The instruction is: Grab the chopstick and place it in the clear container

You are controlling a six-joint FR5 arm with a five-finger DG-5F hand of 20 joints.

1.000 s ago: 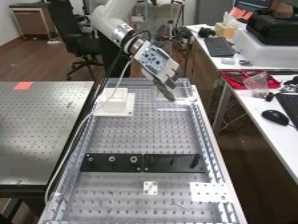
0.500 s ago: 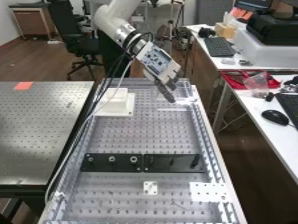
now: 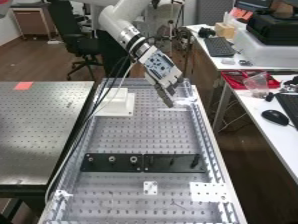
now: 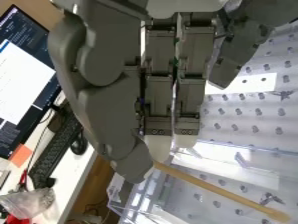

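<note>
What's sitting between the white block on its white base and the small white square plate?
A long black strip lies across the perforated metal bench between the block and the plate, in the high view.

The high view looks from up above the near end of the bench (image 3: pixel 146 135), down along it at a slant, far enough back to fit the room behind. The wrist view looks from close by the hand (image 3: pixel 167 79), past its fingers (image 4: pixel 106 112), down at the bench. Both see the bench's holes, a keyboard (image 3: pixel 219 47) and a plastic bag (image 3: pixel 258 85).
</note>
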